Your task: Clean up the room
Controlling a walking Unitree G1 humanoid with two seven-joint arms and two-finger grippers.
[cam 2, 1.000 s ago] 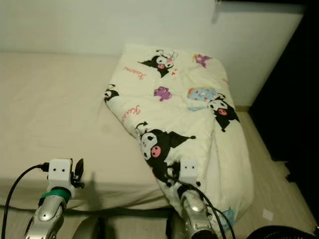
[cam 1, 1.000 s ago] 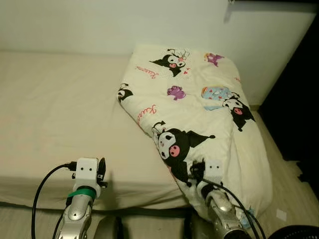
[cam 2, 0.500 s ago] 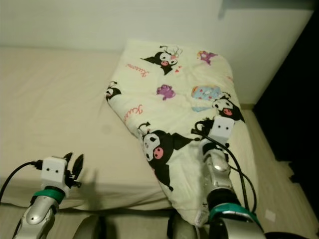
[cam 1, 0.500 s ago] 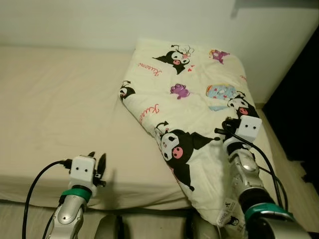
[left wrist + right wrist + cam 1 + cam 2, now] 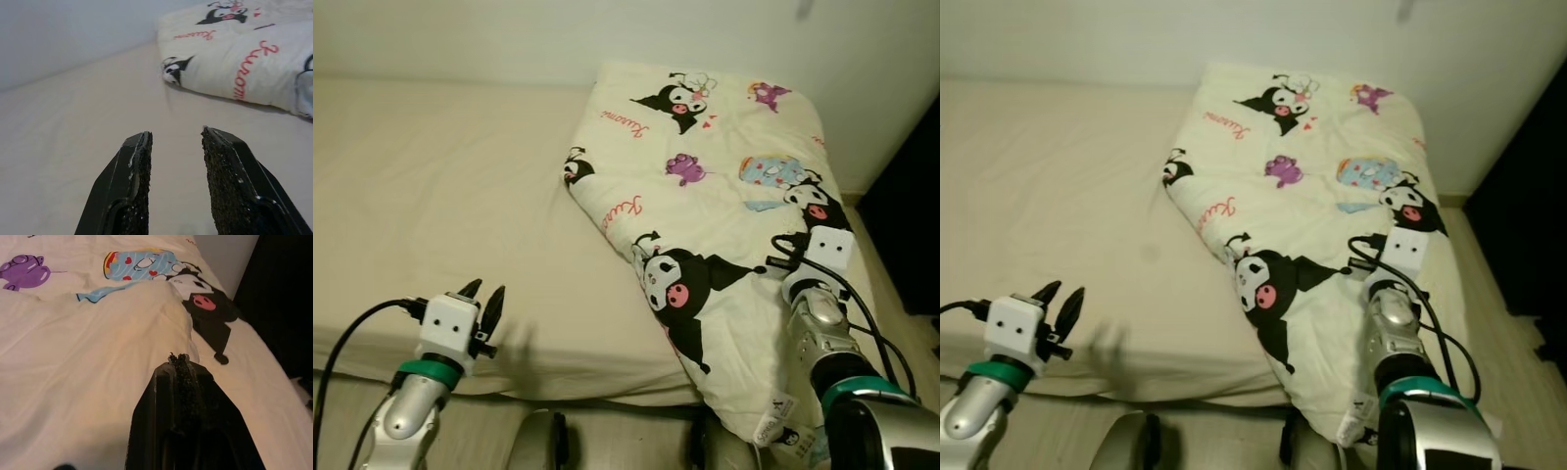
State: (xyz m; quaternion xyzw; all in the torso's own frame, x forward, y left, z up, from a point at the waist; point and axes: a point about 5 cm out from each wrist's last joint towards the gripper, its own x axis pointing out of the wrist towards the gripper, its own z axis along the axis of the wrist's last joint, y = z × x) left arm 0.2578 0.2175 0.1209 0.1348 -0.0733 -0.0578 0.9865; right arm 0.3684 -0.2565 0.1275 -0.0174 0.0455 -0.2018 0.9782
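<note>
Bed (image 5: 431, 196) with a bare cream sheet: one, taking up most of the head views. One folded blanket (image 5: 724, 225) with cartoon prints lies on the bed's right part. Its long axis runs from the wall-side corner toward the near edge, angled slightly right. Its near end hangs over the bed's front edge.

Two grippers. Left gripper (image 5: 481, 297) sits over the near left edge of the bed, fingers parted, holding nothing. Right gripper (image 5: 179, 363) is over the blanket's right side, fingers pressed together; no fabric visible between them.

Left wrist view adds the blanket's folded edge from low down, with red lettering on it. Right wrist view adds a crease in the blanket (image 5: 161, 308) just past the fingertips and a dark gap beyond the bed.
</note>
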